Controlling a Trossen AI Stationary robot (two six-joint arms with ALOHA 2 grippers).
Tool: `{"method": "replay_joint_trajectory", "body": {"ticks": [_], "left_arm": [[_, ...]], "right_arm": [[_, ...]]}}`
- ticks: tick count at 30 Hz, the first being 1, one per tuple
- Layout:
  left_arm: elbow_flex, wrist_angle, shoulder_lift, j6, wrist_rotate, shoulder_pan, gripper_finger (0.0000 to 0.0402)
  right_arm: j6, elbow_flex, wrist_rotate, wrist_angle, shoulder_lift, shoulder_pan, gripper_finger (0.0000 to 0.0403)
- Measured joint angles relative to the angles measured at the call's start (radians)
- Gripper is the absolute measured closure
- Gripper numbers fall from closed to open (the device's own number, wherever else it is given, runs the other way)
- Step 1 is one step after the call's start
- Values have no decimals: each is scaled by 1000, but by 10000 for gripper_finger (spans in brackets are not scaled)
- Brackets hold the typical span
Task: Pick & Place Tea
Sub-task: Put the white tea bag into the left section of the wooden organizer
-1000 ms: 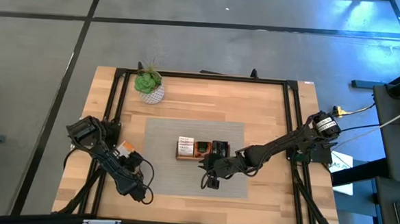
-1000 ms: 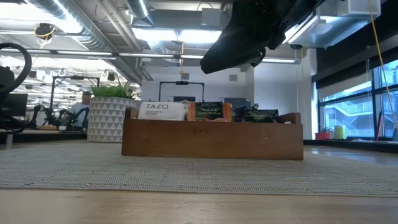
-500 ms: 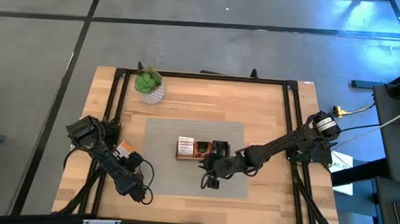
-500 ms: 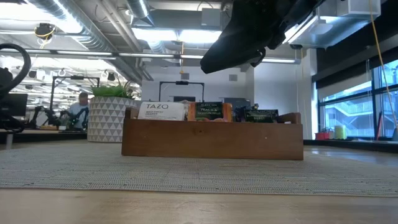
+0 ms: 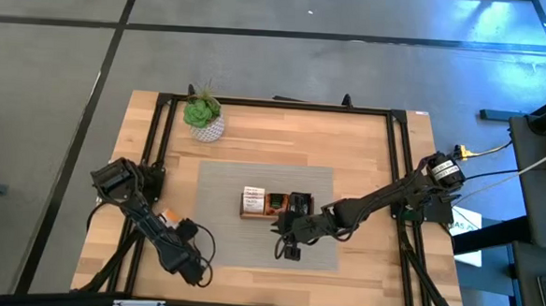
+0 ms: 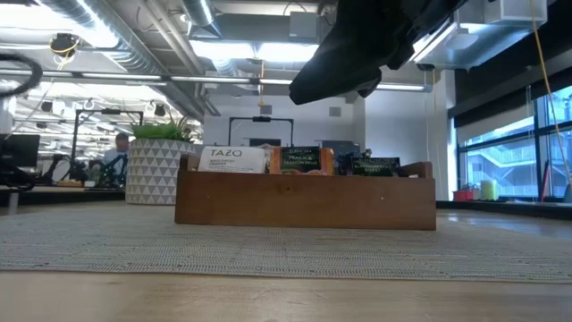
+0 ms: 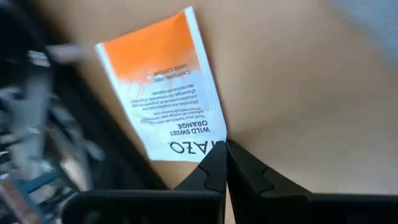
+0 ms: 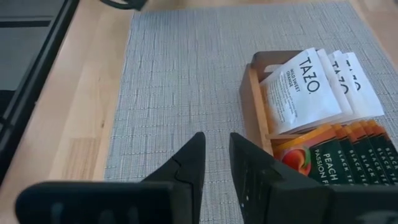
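- Left gripper (image 7: 225, 163) has shifted toward the worktop's (image 5: 367, 149) near edge; fingers shut on the corner of a white-and-orange sachet (image 7: 168, 87) reading "TAZO WILD SWEET ORANGE".
- Right gripper (image 8: 216, 163) hovers over the grey woven mat (image 8: 180, 74), fingers slightly apart, empty.
- Brown wooden tray (image 8: 254, 112) holds "TAZO" and "PEACH PASSION" sachets.

Right gripper (image 8: 216, 163) over the grey woven mat (image 8: 186, 81), fingers slightly apart, nothing between them; wooden tray (image 8: 251, 102) just beside; one compartment holds white Tazo sachets (image 8: 305, 90), the adjoining one orange-and-dark Peach Passion sachets (image 8: 336, 152); bare wooden table (image 8: 81, 87) beyond the mat edge
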Motion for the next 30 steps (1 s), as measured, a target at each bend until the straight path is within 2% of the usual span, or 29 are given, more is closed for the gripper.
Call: {"method": "replay_joint_trajectory", "body": {"ticks": [8,17,22,26,30], "left_arm": [[93,99,-2,69,1,6,399],[99,167,-7,123,13,-16,399],[158,79,3,155,-3,-20,399],[229,-10,-3,182,-85,-25,400],[282,-21,-6,186,-145,-24,400]], "right_arm": [[-6,0,1,1,0,0,326],[-37,0,2,28,0,0,326],[-57,0,2,53,0,0,326],[-59,0,2,53,0,0,326],[-59,0,2,52,0,0,326]]}}
